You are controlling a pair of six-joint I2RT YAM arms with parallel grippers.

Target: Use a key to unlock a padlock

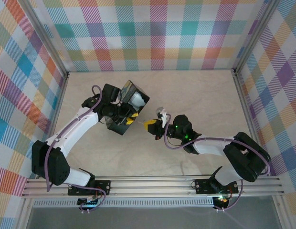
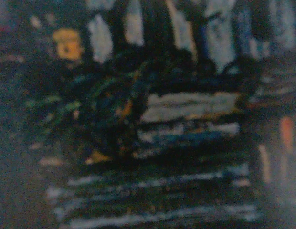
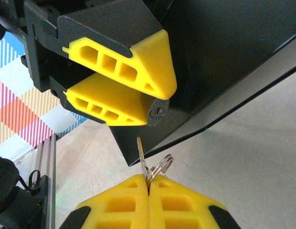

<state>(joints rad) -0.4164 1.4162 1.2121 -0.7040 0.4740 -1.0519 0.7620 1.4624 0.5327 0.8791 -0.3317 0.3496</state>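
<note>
The small dark padlock [image 3: 158,111] shows its keyhole end between the yellow fingers [image 3: 124,71] of my left gripper [image 1: 132,118], which is shut on it beside the black box [image 1: 131,90]. My right gripper [image 3: 149,180] is shut on the slim silvery key [image 3: 140,151], whose blade points up toward the padlock and stops a short gap below and left of the keyhole. A key ring [image 3: 160,166] sticks out beside the blade. From above, my right gripper [image 1: 147,125] sits just right of the left one. The left wrist view is dark and blurred.
The black box [image 3: 224,47] rises right behind the padlock and the key. Bare pale table [image 1: 195,95] lies to the right and behind. Plaid walls [image 1: 157,28] close in three sides. A metal rail [image 1: 157,183] runs along the near edge.
</note>
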